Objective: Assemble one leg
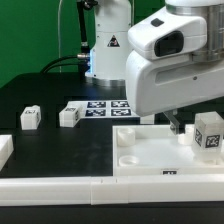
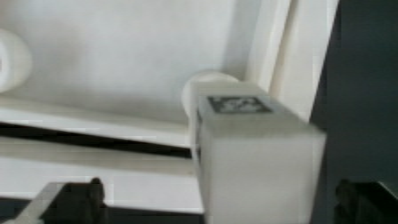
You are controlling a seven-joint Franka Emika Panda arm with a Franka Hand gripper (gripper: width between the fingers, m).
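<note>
Wrist view: leg (image 2: 258,160) beside panel rim (image 2: 272,45)

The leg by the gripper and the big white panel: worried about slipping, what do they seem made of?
The leg: seemingly hard white plastic, matt, with crisp moulded edges and a printed-looking tag. The panel: likely the same plastic, smooth, with a faint sheen on its rounded raised rim. Look alone cannot confirm either.

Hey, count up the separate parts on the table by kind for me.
Legs: 3
Large rimmed panel: 1
Marker board: 1
Cropped white piece, kind unclear: 1
Long white front rail: 1
Total: 7
</note>
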